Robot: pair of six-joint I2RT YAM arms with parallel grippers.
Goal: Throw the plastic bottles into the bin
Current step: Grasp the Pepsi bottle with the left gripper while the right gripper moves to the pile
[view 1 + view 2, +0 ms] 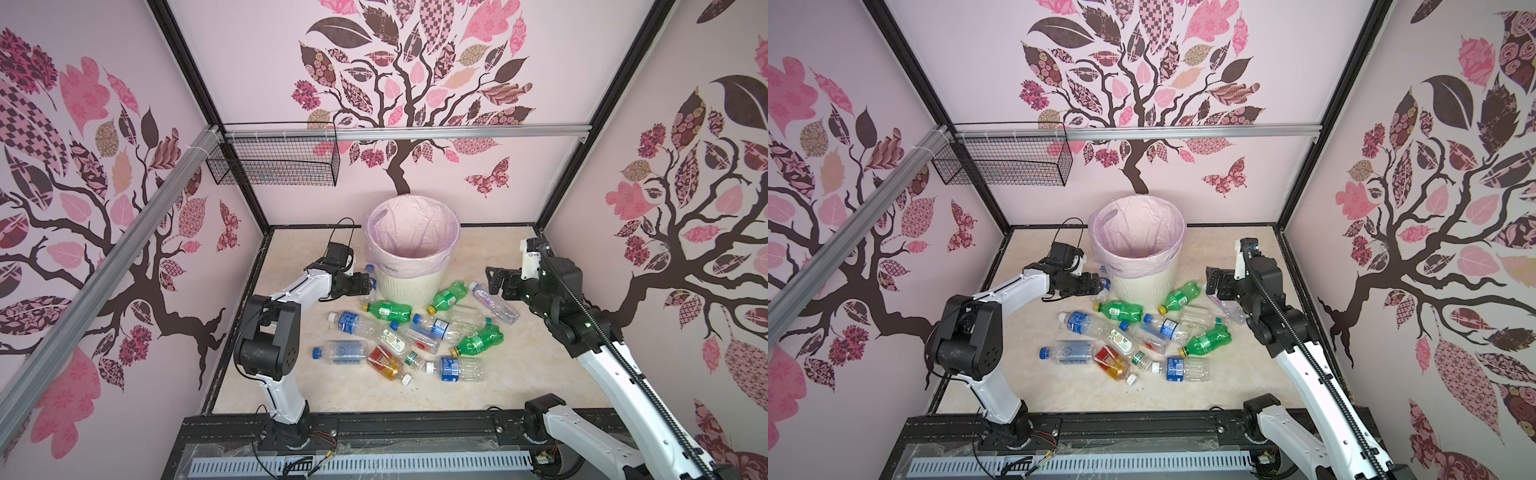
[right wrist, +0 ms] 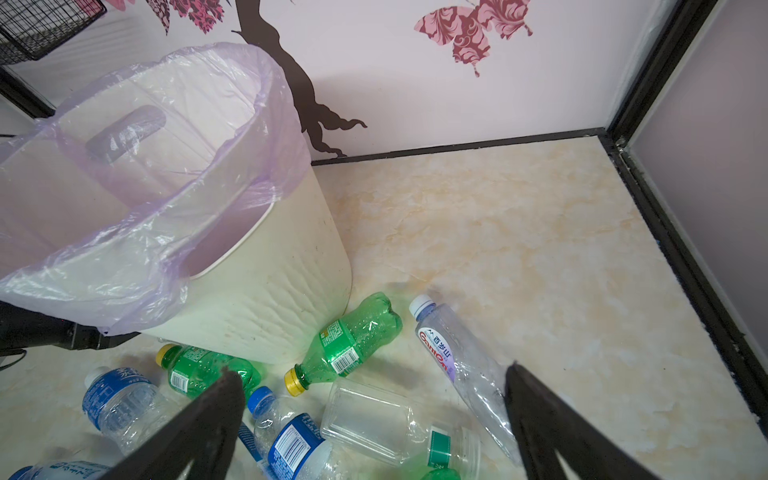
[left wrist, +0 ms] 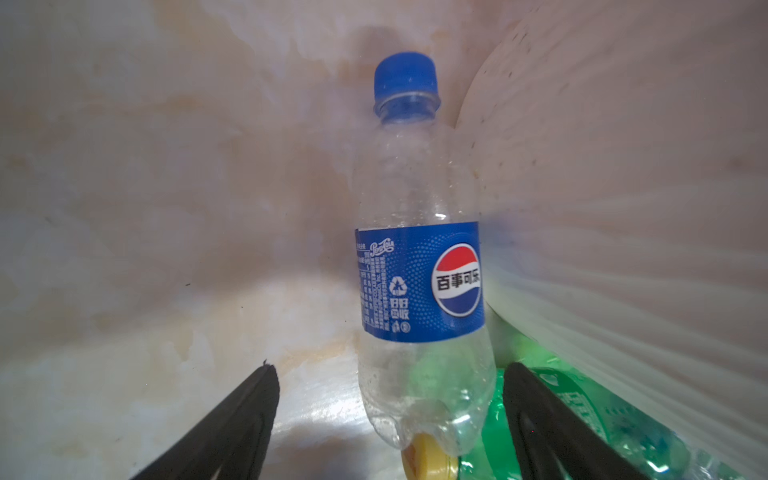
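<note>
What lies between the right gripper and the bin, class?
A green bottle with a yellow cap lies on its side between the right gripper and the bin, as the right wrist view shows.

Lab robot booth: black frame (image 1: 191, 70), tree-wallpaper panels (image 1: 257, 62), aluminium rail (image 1: 415, 134), marble-look floor (image 1: 519, 374).

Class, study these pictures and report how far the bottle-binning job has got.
Done: nothing; no bottle shows inside the bin. In hand: the left gripper straddles the Pepsi bottle beside the bin, fingers open, not yet gripping; the right gripper hangs open above the scattered bottles. Left: every bottle on the floor, green and amber ones included.
</note>
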